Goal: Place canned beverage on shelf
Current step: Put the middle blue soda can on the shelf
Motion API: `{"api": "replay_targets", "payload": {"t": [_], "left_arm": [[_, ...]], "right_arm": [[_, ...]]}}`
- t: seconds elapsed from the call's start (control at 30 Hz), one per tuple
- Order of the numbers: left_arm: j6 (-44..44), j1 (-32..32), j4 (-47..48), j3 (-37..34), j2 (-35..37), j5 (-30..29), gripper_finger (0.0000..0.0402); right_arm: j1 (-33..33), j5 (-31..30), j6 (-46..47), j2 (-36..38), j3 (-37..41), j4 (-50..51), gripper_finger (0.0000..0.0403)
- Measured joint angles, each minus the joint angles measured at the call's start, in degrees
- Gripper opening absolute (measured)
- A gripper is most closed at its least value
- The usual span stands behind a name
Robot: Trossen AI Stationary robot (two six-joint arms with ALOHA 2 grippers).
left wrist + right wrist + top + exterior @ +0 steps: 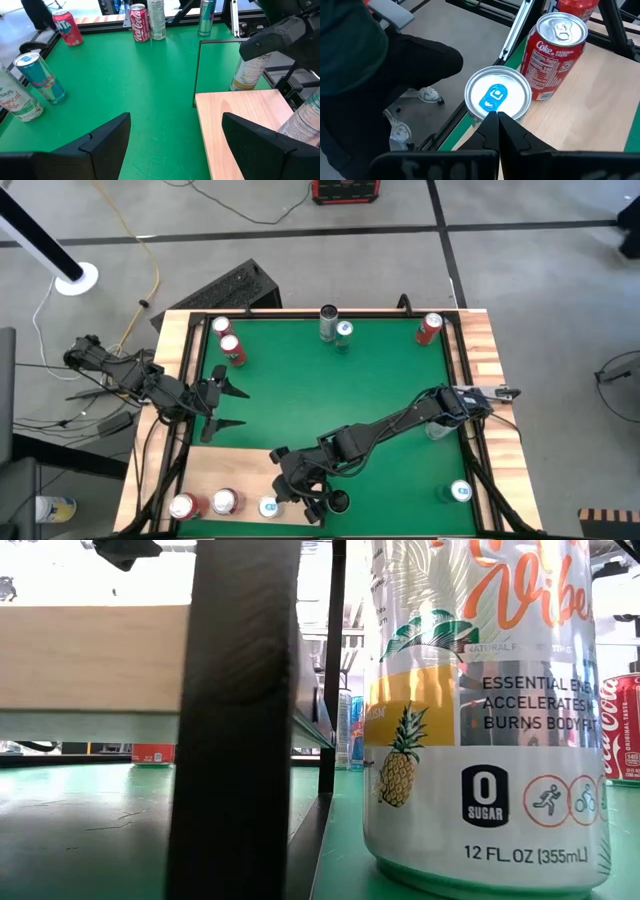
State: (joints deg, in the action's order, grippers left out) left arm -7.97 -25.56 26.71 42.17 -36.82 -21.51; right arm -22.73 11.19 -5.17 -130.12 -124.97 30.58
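Hovering shut and empty just above the blue-tabbed can [497,96], which stands upright on the shelf [245,465] edge beside two red cans, the right claw [498,120] is nearer; left claw [222,405] waits open.

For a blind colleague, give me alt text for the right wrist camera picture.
The right gripper, fingers shut, hovers over a silver can with a blue tab standing on the shelf beside a red Coke can. A person's dark-clothed legs show beyond the table.
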Motion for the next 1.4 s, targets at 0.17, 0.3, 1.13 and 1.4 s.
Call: {"api": "replay_targets", "payload": {"t": [0.17, 0.3, 1.13, 1.4], "left_arm": [[0.0, 0.0, 0.1, 0.0, 0.0, -0.1, 0.03], [-0.1, 0.0, 1.2, 0.0, 0.0, -0.1, 0.03], [0.2, 0.0, 1.3, 0.0, 0.0, 0.0, 0.03], [-0.1, 0.0, 0.9, 0.0, 0.0, 0.0, 0.03]], "right_arm": [[0.6, 2.1, 0.6, -1.2, 0.0, -2.2, 0.0019], [0.8, 1.3, 0.3, -1.2, 0.0, -2.6, 0.0019], [0.1, -3.5, -1.7, -0.5, -10.1, 11.0, 0.002], [-1.7, -16.6, -0.8, 7.2, -8.7, 25.9, 0.002]]}}
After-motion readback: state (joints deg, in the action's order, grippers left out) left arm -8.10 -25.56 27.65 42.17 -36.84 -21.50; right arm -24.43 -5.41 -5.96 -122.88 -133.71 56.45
